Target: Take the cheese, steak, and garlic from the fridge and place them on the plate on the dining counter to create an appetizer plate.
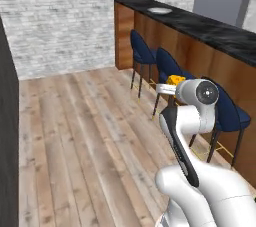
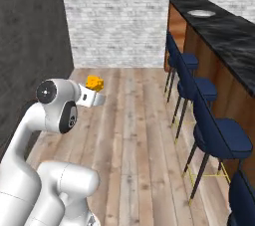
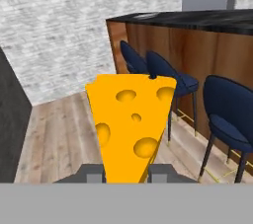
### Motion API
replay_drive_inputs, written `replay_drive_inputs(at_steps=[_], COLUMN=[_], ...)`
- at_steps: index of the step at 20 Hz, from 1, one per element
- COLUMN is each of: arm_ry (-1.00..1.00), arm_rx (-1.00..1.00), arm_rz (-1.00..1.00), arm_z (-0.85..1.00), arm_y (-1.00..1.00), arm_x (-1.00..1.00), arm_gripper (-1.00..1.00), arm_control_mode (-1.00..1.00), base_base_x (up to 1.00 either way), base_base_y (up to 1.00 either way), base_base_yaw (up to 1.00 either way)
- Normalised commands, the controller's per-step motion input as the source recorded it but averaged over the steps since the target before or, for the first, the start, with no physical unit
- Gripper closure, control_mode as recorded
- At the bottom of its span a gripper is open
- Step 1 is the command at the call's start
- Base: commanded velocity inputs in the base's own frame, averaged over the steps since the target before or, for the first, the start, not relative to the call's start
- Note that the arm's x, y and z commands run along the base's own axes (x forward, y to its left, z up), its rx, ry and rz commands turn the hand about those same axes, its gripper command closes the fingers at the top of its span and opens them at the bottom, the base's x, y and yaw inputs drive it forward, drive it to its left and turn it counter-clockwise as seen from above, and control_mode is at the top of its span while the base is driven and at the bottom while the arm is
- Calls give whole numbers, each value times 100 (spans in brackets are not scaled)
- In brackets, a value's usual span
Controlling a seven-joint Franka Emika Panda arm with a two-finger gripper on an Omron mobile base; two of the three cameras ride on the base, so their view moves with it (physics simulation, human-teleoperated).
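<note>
Left base view: the end effector (image 1: 171, 85) carries the cheese (image 1: 175, 79) above the wooden floor, its jaws mostly masked by the arm's own wrist, so the grip itself is hard to read from this side. The plate (image 1: 159, 10) sits on the bench (image 1: 210, 27), well ahead of the end effector and above it, slightly to its left in this view, near the bench's far end. A row of navy stools (image 1: 142, 53) stands between the two.

Right base view: the end effector (image 2: 94, 90) pokes out past the wrist with the cheese riding on top. The plate (image 2: 201, 13) lies far ahead and well to the right, with the open floor and the stools (image 2: 219, 135) in between. Judged from here, the coming move is a long carry forward and right, then up over the bench (image 2: 224, 36) edge. A tall dark unit to the left is cut off by the frame.

Hand view: the end effector (image 3: 126, 172) is pinching the cheese (image 3: 131, 124) at its narrow lower end, the wedge's long axis running straight up away from the fingertips (image 3: 91, 172). The wedge blocks much of the forward view. The bench (image 3: 197, 20) top is seen nearly edge-on, so the plate is too thin a sliver to make out. Steak, garlic and fridge interior cannot be located.
</note>
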Motion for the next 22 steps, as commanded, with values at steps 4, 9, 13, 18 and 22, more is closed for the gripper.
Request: replay_drive_inputs(at_steps=[4, 9, 13, 18, 22], arm_ry=[0, 0, 0, 0, 0], arm_rx=[0, 0, 0, 0, 0], arm_rz=[0, 0, 0, 0, 0], arm_z=[0, 0, 0, 0, 0], arm_y=[0, 0, 0, 0, 0], arm_x=[0, 0, 0, 0, 0], arm_gripper=[100, 100, 100, 100, 100], arm_control_mode=[100, 100, 100, 100, 100], base_base_x=[100, 100, 98, 92, 88], base_base_y=[54, 67, 79, 83, 84], base_base_yaw=[-43, -39, -36, -36, -36])
